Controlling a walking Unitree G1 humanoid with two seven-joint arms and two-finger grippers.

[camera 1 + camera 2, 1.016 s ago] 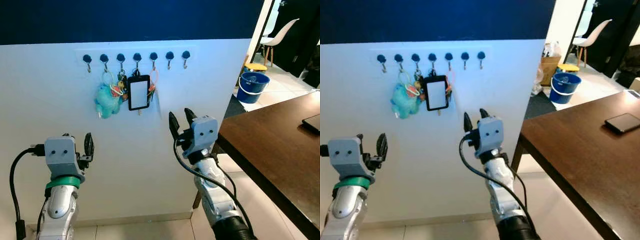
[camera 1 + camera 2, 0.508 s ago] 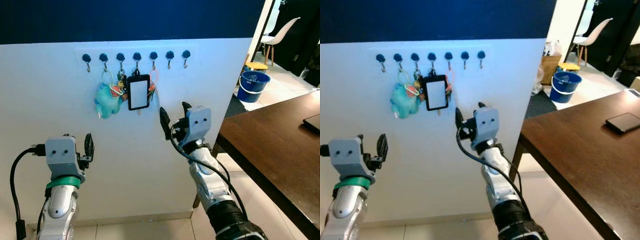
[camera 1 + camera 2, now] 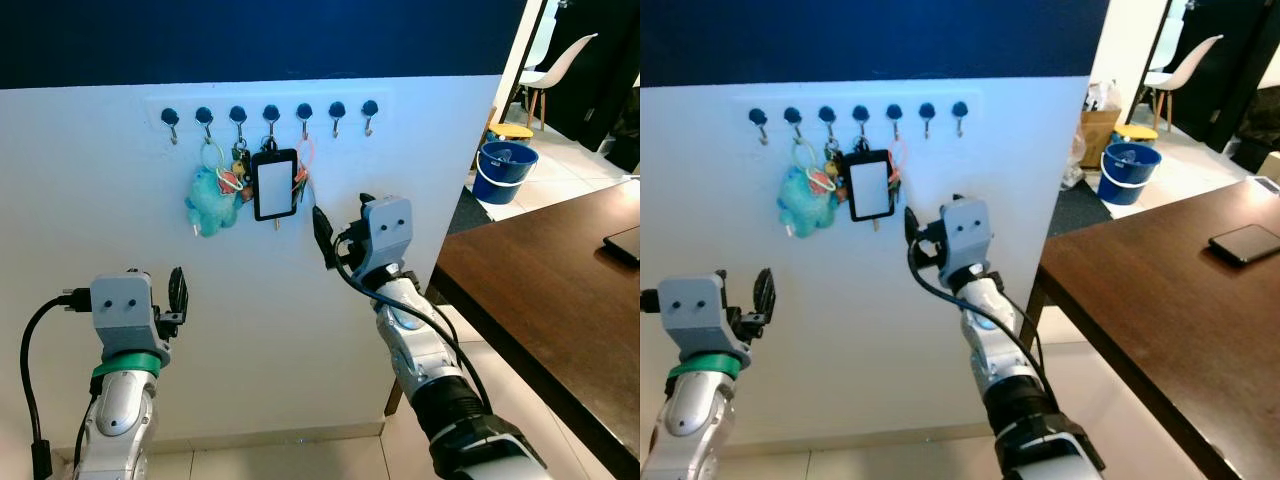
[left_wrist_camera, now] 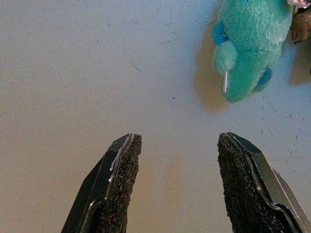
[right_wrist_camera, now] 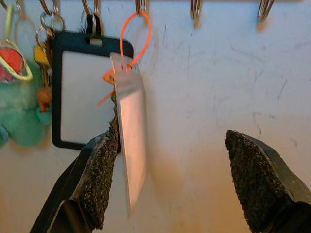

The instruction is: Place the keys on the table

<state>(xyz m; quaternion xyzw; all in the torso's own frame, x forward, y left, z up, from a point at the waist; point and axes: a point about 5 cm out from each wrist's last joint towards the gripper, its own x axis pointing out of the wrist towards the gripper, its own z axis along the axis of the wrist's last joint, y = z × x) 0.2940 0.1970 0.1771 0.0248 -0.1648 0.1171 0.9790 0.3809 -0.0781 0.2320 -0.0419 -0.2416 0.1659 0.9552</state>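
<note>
A white half-wall (image 3: 300, 300) fills the front, dark blue above it, and ends at a vertical edge on the right. Past that edge the floor opens toward a blue bucket (image 3: 505, 172) and a white chair (image 3: 563, 68). The dark wooden worktop (image 3: 560, 300) comes in from the right, its near corner close to the wall's right edge, and a dark phone (image 3: 1245, 245) lies toward its far right side.

A row of seven hooks (image 3: 268, 113) runs along the top of the wall. The keys (image 3: 240, 170) hang in a cluster from the middle hooks, with a teal plush charm (image 3: 207, 200), a black-framed card holder (image 3: 274, 185) and an orange loop (image 5: 136, 34) carrying a shiny flat tag (image 5: 131, 141).

The right gripper (image 3: 335, 235) is raised to the wall just below and to the right of the cluster, its fingers spread wide and holding nothing. In the right wrist view one finger (image 5: 97, 179) is against the lower edge of the tag and card holder, the other well off over bare wall.

The left gripper (image 4: 180, 189) is held lower on the left, facing bare wall below the plush, fingers apart and empty.
</note>
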